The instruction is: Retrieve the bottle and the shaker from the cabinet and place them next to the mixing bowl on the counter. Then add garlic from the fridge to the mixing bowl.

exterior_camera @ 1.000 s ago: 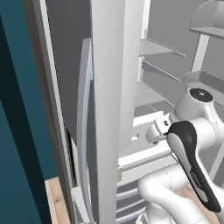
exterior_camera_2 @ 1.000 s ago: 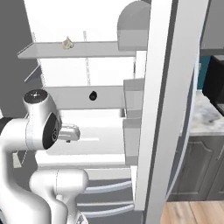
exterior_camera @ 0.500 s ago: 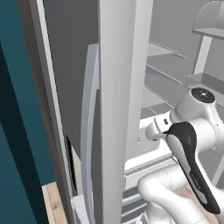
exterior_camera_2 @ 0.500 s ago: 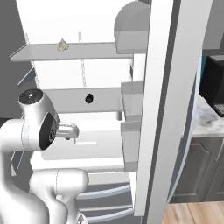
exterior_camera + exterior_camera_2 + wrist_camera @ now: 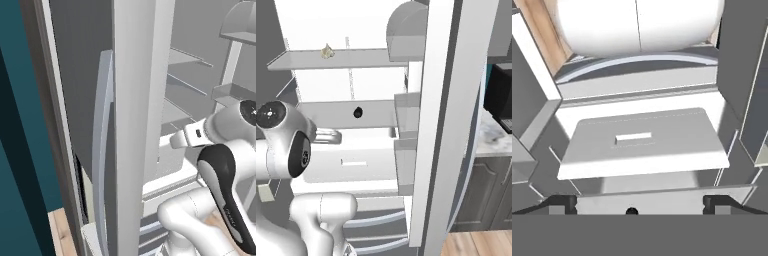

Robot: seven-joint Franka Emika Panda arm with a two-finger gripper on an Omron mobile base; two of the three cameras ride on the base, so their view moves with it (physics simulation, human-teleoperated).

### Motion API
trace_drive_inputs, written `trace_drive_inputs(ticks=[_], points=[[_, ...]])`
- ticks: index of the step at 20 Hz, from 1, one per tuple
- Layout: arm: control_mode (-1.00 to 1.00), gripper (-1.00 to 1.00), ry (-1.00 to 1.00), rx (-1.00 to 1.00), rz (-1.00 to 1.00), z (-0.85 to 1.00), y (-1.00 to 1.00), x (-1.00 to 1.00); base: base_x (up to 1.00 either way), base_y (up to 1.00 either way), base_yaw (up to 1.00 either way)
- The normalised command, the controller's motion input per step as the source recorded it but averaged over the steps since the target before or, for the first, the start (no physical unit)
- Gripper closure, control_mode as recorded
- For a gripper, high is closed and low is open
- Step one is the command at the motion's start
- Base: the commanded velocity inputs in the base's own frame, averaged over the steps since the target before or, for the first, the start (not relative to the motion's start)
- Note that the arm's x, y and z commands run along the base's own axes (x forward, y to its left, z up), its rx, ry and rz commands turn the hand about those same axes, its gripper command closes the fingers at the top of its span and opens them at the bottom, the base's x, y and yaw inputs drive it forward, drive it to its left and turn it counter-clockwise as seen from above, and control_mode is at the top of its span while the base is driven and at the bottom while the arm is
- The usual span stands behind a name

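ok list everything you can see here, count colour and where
garlic: one, pale, on the top fridge shelf
small dark item: one, black, on the middle shelf; cannot tell what it is
fridge shelves: two, light grey, inside the open fridge
drawer: one, white, low in the fridge
fridge doors: two, white, open at left and right
door bins: several, grey, on the right door
dark appliance: one, black, on the marbled counter
lower cabinet: one, dark grey, under the counter
pincer: one, dark tips, open, facing the drawer

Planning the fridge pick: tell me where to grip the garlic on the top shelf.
Grip the garlic across its rounded body, coming in from the open front of the fridge, level with the top shelf. It sits alone near the shelf's front edge, so wide-open fingers fit either side. Detail is too small to judge its tilt.
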Motion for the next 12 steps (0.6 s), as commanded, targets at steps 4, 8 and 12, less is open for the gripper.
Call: trace_drive_inputs(ticks=[4,8,12], points=[[-1.00,-1.00,-0.31,0.00,0.05,0.44,0.00,-0.05,0.00,0.00,0.00],[-1.00,-1.00,-0.24,0.00,0.00,0.44,0.00,0.00,0.00,0.00,0.00],[-1.00,-1.00,-0.19,0.00,0.01,0.38,0.00,0.01,0.00,0.00,0.00]])
